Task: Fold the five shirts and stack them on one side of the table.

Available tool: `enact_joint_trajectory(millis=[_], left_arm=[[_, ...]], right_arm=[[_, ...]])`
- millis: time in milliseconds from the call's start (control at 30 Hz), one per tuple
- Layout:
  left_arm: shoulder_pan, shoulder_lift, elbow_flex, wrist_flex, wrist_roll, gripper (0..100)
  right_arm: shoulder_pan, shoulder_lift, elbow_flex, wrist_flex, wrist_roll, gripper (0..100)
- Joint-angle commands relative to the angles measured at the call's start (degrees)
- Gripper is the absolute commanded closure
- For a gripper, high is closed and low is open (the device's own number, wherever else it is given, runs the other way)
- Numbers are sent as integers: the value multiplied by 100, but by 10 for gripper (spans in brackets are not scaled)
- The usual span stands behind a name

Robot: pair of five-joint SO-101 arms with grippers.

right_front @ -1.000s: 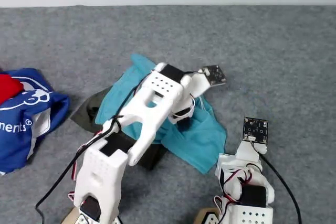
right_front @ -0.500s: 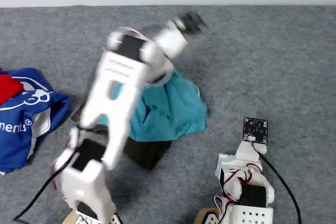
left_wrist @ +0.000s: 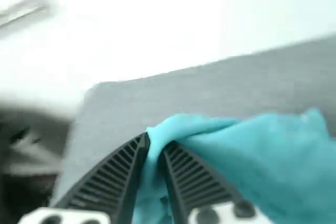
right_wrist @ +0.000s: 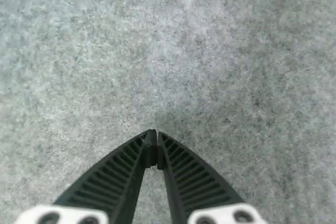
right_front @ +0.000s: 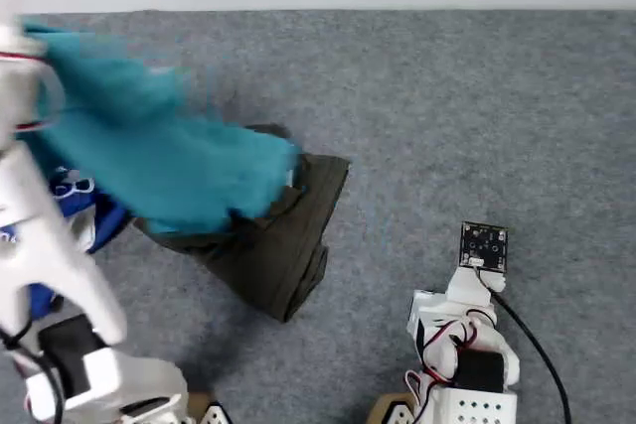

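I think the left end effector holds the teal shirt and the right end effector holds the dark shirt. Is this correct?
Not quite. The left end effector does hold the teal shirt, but the right end effector is shut on nothing, over the bare grey table, as the right wrist view shows. The dark shirt lies loose on the table, seen in the high view.
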Motion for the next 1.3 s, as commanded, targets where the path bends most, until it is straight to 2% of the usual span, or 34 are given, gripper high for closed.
enact_joint_trajectory(millis=[0, 167, 267, 367, 467, 567, 667, 733, 867, 1000, 1100, 1267], left_arm=[[-1134, -9, -198, -721, 44, 996], [-2321, 211, -180, -1785, 44, 996], [-2743, 352, -180, -2084, 44, 996], [-2822, 545, -101, -1987, -123, 995], [-2690, 765, 119, -1688, -703, 983], [-2629, 862, 295, -1108, -1600, 883], [-2629, 905, 330, -721, -1714, 784], [-2629, 905, 338, -545, -1723, 761], [-2488, 870, 330, -185, -1714, 760], [-2215, 844, 84, 545, -1653, 761], [-2040, 844, -585, 1407, -1125, 761], [-1785, 615, -963, 1442, 26, 761]], right_arm=[[-40, -40, 79, 13, 53, 990], [-40, -40, 79, 13, 53, 990], [-40, -40, 79, 13, 53, 990], [-40, -40, 79, 13, 53, 990], [-40, -40, 79, 13, 53, 990], [-40, -40, 79, 13, 53, 990], [-40, -40, 79, 13, 53, 990], [-40, -40, 79, 13, 53, 990], [-40, -40, 79, 13, 53, 990], [-40, -40, 79, 13, 53, 990], [-40, -40, 79, 13, 53, 990], [-40, -40, 79, 13, 53, 990]])
